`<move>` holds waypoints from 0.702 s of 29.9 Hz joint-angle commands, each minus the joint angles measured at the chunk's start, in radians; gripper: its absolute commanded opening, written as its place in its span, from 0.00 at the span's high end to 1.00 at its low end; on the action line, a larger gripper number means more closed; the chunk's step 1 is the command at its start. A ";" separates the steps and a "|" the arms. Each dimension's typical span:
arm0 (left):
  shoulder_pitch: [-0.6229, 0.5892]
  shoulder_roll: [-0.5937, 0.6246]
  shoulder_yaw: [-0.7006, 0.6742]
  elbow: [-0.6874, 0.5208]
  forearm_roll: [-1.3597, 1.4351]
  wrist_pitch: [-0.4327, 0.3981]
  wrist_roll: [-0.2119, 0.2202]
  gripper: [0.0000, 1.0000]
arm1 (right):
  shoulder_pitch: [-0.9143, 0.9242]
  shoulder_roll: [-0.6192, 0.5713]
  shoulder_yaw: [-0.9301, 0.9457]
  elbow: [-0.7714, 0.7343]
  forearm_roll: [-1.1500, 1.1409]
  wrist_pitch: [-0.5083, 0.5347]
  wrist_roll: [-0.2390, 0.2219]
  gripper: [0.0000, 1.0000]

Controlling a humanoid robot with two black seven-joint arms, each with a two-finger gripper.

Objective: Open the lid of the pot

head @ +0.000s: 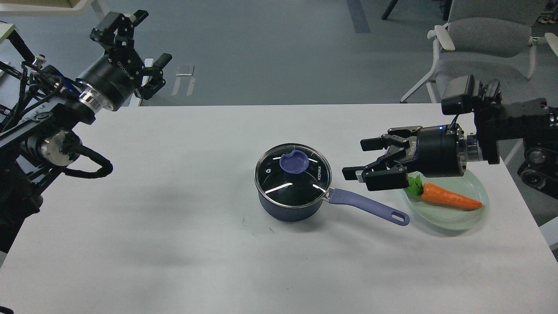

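The pot (287, 209), a small dark blue saucepan, stands at the middle of the white table (174, 240). Its long purple-blue handle (368, 206) points right and toward me. The clear glass pot lid (293, 175) sits shut on it, with its flat purple-blue knob (294, 162) and "KONKA" lettering. My right gripper (358, 158) is open and empty, pointing left, a short way right of the lid and above the handle. My left gripper (151, 37) is open and empty, raised beyond the table's far left corner.
A pale green glass plate (453, 218) with a toy carrot (449, 196) lies right of the handle, partly under my right gripper. A grey chair (484, 48) stands behind the table's far right; a black frame (13, 43) stands at the far left.
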 commanded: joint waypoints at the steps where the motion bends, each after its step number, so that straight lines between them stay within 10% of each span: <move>1: -0.001 -0.001 0.000 -0.015 0.032 0.001 0.001 0.01 | -0.012 -0.033 -0.056 0.005 -0.102 -0.023 -0.001 0.00; 21: -0.018 -0.012 0.002 -0.066 0.047 0.059 0.020 0.01 | -0.122 0.077 -0.088 -0.093 -0.229 -0.036 -0.001 0.07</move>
